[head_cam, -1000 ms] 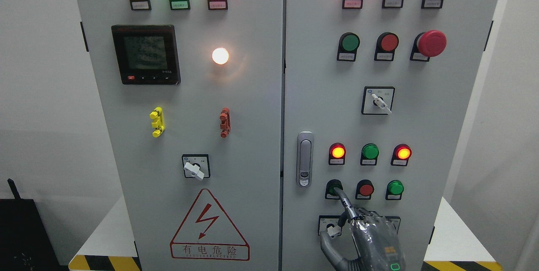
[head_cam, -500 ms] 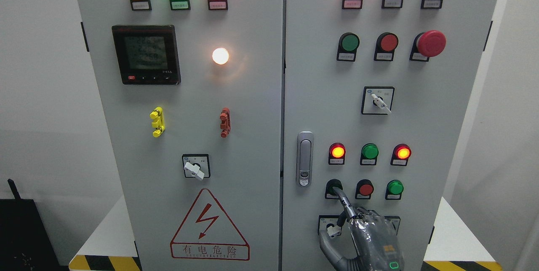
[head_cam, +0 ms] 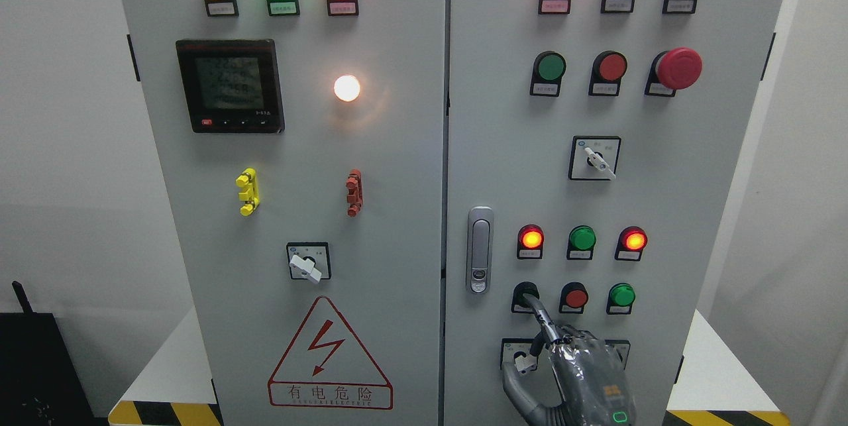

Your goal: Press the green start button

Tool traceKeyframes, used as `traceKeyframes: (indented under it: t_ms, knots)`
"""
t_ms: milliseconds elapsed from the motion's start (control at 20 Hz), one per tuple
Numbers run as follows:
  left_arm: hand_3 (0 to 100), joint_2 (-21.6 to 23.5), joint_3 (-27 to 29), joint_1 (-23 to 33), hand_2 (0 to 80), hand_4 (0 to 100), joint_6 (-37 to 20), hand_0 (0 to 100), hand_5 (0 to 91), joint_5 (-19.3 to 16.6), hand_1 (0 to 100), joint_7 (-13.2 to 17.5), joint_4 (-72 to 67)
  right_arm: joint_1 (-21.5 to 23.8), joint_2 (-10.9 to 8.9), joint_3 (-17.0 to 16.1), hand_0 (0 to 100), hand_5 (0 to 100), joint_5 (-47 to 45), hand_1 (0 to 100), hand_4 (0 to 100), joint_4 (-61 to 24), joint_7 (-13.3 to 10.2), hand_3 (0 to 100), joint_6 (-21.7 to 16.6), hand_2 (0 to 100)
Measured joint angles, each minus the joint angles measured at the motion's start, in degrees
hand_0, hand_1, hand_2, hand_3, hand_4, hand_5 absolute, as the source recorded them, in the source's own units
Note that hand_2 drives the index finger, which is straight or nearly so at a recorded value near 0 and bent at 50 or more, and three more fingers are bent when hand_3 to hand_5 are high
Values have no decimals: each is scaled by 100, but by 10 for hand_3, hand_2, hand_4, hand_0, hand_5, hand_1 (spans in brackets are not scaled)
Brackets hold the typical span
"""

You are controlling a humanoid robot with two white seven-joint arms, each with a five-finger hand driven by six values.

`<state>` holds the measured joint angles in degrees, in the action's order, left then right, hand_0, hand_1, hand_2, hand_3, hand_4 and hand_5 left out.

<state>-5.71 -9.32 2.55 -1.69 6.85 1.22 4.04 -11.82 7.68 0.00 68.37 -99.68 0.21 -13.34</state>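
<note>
The green start button (head_cam: 523,291) is the leftmost of three buttons in the lower row on the right cabinet door (head_cam: 503,148). It looks dark and unlit. My right hand (head_cam: 575,366) comes up from the bottom edge. Its index finger (head_cam: 538,315) is stretched out with the tip resting on the button's lower right part. The other fingers are curled in and hold nothing. The hand hides part of a selector switch (head_cam: 520,354) below the button. The left arm is out of view.
A red button (head_cam: 576,297) and an unlit green button (head_cam: 622,295) sit right of the start button. Above them are two red lamps and a green lamp (head_cam: 582,238). A door handle (head_cam: 479,250) is to the left. A red mushroom stop button (head_cam: 679,68) sticks out higher up.
Almost nothing. My right hand has kept its index fingertip on the green button and shifted only a few pixels.
</note>
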Motion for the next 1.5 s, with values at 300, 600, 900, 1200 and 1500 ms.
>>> traceKeyframes:
  t_ms: [300, 600, 900, 1200, 1500]
  knots:
    - [0, 0, 0, 0, 0, 0, 1, 120, 0, 0, 556, 0, 0, 60, 2, 0, 533, 525, -18, 305, 621, -94, 18, 643, -27, 0]
    - [0, 0, 0, 0, 0, 0, 1, 120, 0, 0, 556, 0, 0, 151, 4, -1, 554, 528, -41, 313, 625, -227, 40, 655, -51, 0]
    - [0, 0, 0, 0, 0, 0, 1, 120, 0, 0, 556, 0, 0, 278, 4, 0, 634, 518, -172, 348, 623, -372, 52, 649, -107, 0]
    - [0, 0, 0, 0, 0, 0, 1, 120, 0, 0, 556, 0, 0, 410, 5, -1, 707, 475, -607, 360, 594, -523, 86, 636, -122, 0]
    - [0, 0, 0, 0, 0, 0, 1, 120, 0, 0, 556, 0, 0, 607, 5, 72, 738, 432, -1314, 354, 569, -707, 273, 608, 19, 0]
